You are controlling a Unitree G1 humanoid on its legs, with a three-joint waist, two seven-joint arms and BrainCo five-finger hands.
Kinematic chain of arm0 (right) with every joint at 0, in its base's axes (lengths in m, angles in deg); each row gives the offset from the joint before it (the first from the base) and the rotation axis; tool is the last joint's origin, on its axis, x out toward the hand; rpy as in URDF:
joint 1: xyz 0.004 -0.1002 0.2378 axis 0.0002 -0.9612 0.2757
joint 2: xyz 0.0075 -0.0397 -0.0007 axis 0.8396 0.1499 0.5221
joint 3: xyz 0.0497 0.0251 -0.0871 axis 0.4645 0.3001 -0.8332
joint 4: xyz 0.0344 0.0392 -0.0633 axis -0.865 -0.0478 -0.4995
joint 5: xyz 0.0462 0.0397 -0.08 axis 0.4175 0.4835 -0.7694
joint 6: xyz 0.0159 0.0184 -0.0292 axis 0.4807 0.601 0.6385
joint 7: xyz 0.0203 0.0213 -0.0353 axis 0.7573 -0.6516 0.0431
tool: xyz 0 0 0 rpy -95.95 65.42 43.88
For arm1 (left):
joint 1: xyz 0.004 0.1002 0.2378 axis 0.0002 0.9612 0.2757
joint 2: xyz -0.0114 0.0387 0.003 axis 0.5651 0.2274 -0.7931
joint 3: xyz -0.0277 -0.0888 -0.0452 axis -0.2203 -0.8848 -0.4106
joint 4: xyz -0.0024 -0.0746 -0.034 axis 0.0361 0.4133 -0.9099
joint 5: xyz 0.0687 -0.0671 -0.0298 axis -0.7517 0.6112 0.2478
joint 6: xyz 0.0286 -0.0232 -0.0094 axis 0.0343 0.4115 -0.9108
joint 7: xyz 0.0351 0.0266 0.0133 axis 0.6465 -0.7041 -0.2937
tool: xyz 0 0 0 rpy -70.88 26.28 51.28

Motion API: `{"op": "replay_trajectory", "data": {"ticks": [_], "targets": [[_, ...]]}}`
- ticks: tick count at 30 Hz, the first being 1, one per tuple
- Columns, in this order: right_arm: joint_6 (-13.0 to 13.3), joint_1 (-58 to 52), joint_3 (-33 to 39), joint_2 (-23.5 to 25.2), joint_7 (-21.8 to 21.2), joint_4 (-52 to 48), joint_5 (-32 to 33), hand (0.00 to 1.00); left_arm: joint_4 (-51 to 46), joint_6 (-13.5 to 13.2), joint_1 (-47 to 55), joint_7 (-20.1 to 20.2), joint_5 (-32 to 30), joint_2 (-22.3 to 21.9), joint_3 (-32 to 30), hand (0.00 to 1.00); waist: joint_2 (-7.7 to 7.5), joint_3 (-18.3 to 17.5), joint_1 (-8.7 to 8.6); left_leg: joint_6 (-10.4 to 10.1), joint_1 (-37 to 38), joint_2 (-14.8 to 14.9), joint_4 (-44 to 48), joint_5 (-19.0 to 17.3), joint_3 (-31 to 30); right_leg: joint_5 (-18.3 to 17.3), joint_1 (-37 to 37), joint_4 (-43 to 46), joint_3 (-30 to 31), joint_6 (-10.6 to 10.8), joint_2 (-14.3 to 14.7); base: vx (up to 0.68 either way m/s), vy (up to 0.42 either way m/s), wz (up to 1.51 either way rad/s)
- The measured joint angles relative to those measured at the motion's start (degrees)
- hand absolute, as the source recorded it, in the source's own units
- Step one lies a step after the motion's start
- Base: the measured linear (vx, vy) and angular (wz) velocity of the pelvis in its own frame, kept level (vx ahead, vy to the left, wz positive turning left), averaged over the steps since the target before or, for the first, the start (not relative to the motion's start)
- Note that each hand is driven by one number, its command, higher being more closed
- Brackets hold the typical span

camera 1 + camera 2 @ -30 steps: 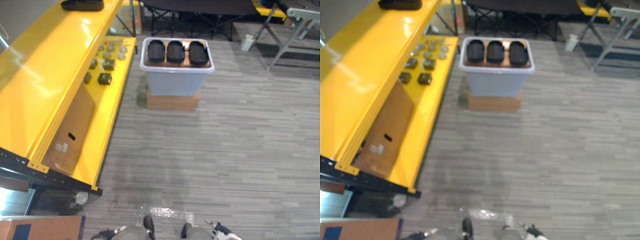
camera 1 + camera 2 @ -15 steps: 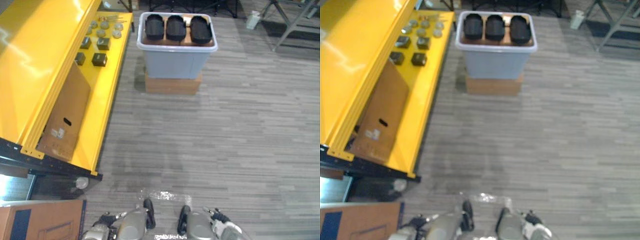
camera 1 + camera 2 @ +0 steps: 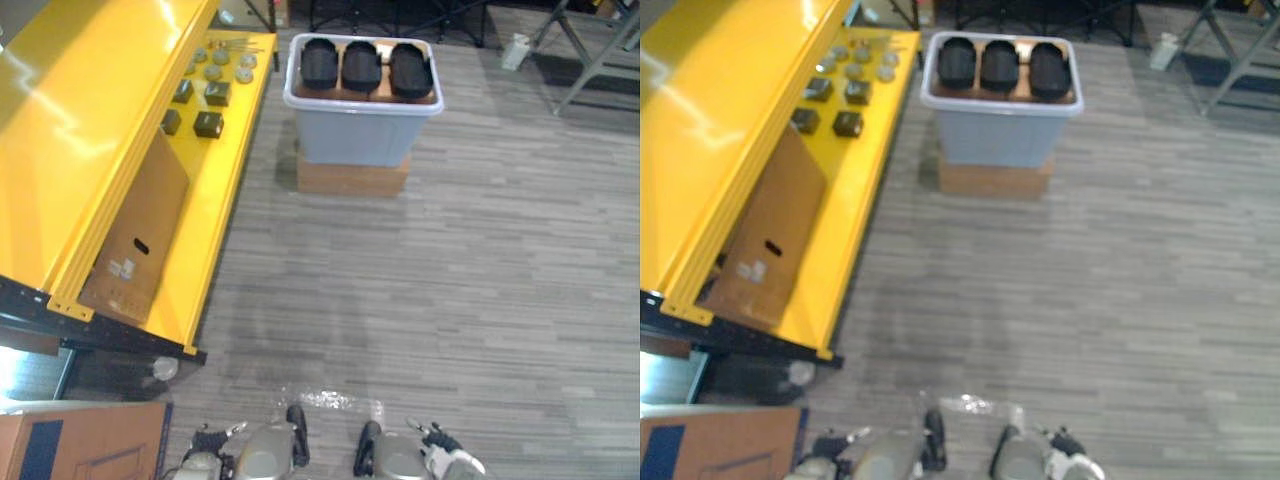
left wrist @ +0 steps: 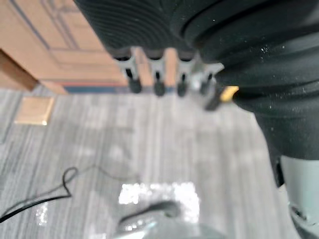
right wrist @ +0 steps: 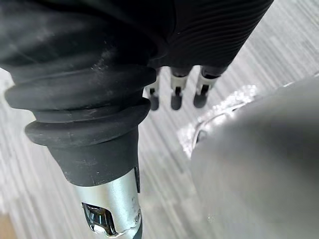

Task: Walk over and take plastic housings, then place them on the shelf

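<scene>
- While the black plastic housings (image 3: pixel 360 65) are lying three in a row inside the grey bin (image 3: pixel 358 152), filling its open top, neither hand is touching them.
- The bin is sitting on a low brown box (image 3: pixel 352 179) on the carpeted floor (image 3: pixel 470 300), just beside the far end of the yellow shelf (image 3: pixel 80 130).
- On the shelf's lower tier, small dark blocks (image 3: pixel 208 124) and round grey parts (image 3: pixel 228 65) are lying in rows, near the bin.
- A flat cardboard sheet (image 3: pixel 135 240) is leaning tilted between the shelf's upper and lower tiers.
- A cardboard carton (image 3: pixel 80 440) is standing on the floor at the near end of the shelf.
- The left hand (image 4: pixel 157 74) is hanging low over the floor, well apart from the bin, its fingers reaching out straight and loose and gripping nothing.
- The right hand (image 5: pixel 175 89) is hanging low in the same way, fingers straight and relaxed, carrying nothing.
</scene>
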Motion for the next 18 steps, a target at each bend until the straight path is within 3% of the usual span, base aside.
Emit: {"op": "replay_trajectory", "data": {"ticks": [3,6,8,10,11,12,14,15,16,17,18], "targets": [[-0.5,-2.1,1.7,-0.1,-0.1,-0.2,0.0,0.00,-0.1,-0.5,0.3,0.6,-1.3,-0.1,-0.8,0.00,-0.20,-0.5,-0.64,0.6,3.2,0.3,-0.5,-1.1,-0.4,-0.8,-2.9,10.5,0.4,-0.6,-1.3,0.11,0.071,0.06],[-1.0,-4.4,2.3,0.8,-1.2,0.9,0.0,0.00,-0.1,-1.4,0.3,0.9,-1.5,-0.3,-0.8,0.00,-0.10,-2.3,-1.69,0.0,4.8,1.9,-1.6,-1.7,-2.0,-1.9,-4.7,7.9,1.7,-1.3,1.1,0.12,-0.013,0.17],[-1.0,-5.1,3.6,1.2,-1.3,0.9,-0.2,0.00,0.0,-1.4,-0.2,1.3,-1.4,-0.4,-0.7,0.00,0.44,-2.5,-2.05,-1.3,6.2,4.2,-2.3,-2.2,-2.2,-1.2,-7.6,3.3,3.3,-0.7,4.1,0.16,-0.104,0.04],[-2.5,-5.6,5.2,1.6,-1.3,1.2,-1.3,0.00,0.1,-1.3,-0.5,1.8,-1.4,-0.4,-0.7,0.00,0.53,-2.6,-2.83,-3.1,8.3,5.5,-3.1,-2.9,-2.3,2.2,-9.6,-2.4,4.3,-0.8,5.1,0.26,-0.186,0.00],[-3.4,-6.6,6.7,1.9,-1.3,1.3,-2.4,0.00,0.1,-1.2,-0.5,2.5,-1.0,-0.6,-0.7,0.00,0.75,-2.7,-3.08,-4.8,10.2,6.2,-3.5,-3.9,-2.0,5.7,-10.0,-6.4,4.7,-0.8,5.4,0.24,-0.180,-0.04],[-3.5,-7.0,6.8,1.9,-1.3,1.3,-2.5,0.00,0.1,-1.2,-0.4,2.7,-0.9,-0.6,-0.7,0.00,0.77,-2.9,-3.09,-5.2,10.6,6.3,-3.6,-4.1,-1.9,6.6,-10.0,-7.0,4.8,-0.8,5.5,0.27,-0.220,-0.01],[-5.0,-8.8,7.8,2.0,-1.1,2.1,-2.9,0.00,0.1,-0.7,-0.6,2.9,1.4,-1.0,-0.7,0.00,0.95,-3.7,-3.42,-7.7,13.0,7.1,-4.0,-5.6,-2.3,12.6,-10.1,-6.7,6.0,-2.4,5.9,0.27,-0.226,0.12],[-6.1,-9.7,7.9,1.3,-0.8,2.9,-2.7,0.00,0.2,0.3,-0.8,2.8,3.0,-2.3,-0.8,0.00,2.51,-5.0,-4.20,-9.3,13.6,8.9,-4.1,-6.8,-2.9,12.4,-11.3,-3.0,5.5,-5.1,7.2,0.38,-0.299,0.17],[-7.1,-10.6,8.3,0.6,-0.1,3.0,-2.8,0.00,0.1,1.1,0.3,2.1,5.1,-3.6,-0.9,0.00,4.63,-7.5,-4.42,-10.8,13.9,11.3,-4.3,-7.4,-3.1,8.4,-12.4,-0.2,4.2,-5.8,8.9,0.40,-0.280,0.18],[-7.5,-10.7,8.4,0.3,0.2,3.0,-2.7,0.00,0.1,1.5,0.4,1.6,6.2,-4.5,-1.0,0.00,5.33,-7.9,-4.66,-11.3,13.5,11.9,-2.4,-7.2,-3.3,6.8,-12.6,0.9,3.8,-6.4,9.3,0.42,-0.256,0.04],[-8.1,-10.5,8.5,-0.1,0.3,3.1,-2.7,0.00,0.0,2.2,0.5,1.1,8.2,-6.5,-1.8,0.00,5.91,-8.0,-4.56,-12.4,10.3,13.6,6.8,-6.2,-3.6,5.1,-12.0,2.8,3.5,-7.6,9.8,0.45,-0.289,0.11]]}}
